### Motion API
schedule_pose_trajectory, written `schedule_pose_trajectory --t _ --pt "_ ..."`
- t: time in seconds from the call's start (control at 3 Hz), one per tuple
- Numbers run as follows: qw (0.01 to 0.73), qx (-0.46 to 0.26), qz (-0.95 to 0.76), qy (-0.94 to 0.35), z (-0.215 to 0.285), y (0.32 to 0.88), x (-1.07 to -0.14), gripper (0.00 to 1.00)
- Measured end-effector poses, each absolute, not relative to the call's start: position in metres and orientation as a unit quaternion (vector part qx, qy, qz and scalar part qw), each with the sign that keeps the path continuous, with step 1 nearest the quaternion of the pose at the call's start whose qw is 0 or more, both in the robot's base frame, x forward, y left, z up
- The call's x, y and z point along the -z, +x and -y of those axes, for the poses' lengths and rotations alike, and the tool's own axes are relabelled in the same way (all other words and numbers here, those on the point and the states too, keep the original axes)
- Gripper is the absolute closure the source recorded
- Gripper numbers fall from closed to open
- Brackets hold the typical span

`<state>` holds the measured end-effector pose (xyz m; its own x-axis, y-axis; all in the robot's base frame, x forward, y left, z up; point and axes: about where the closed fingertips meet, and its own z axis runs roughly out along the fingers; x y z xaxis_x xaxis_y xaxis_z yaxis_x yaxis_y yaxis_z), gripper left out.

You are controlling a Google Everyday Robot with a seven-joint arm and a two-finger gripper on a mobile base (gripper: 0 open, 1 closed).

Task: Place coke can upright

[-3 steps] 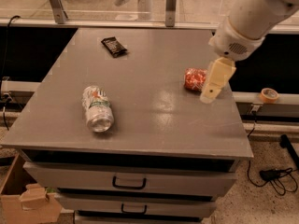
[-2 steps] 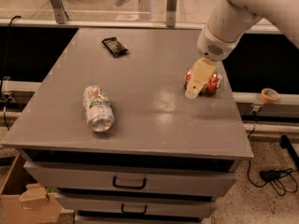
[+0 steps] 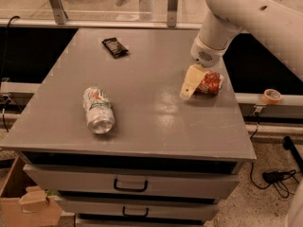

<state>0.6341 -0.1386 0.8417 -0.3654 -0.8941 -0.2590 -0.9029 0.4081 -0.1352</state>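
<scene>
The coke can (image 3: 209,82) lies on its side near the right edge of the grey table (image 3: 156,131), about halfway back. Its long axis runs roughly left to right across the top, and I cannot tell which end is its top. The gripper (image 3: 190,84) hangs from the white arm and is down at the can's left end, touching or just in front of it and hiding that end. I cannot tell how wide it is set or whether it has hold of the can. A second ago the gripper was over the can's right part with the left end showing; it has since crossed to the left side and come lower, while the can has stayed flat in much the same spot. Well apart on the left lies a silver can (image 3: 98,110), also on its side, and a dark wrapper (image 3: 115,47) sits toward the back.
</scene>
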Motion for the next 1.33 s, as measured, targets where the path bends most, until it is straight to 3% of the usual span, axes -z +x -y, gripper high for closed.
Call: schedule_pose_trajectory --t 1.0,1.33 --pt "0.158 -0.038 -0.83 -0.534 0.138 0.631 -0.848 0.87" --pt "0.203 -0.081 -0.801 -0.557 0.118 0.629 -0.879 1.0"
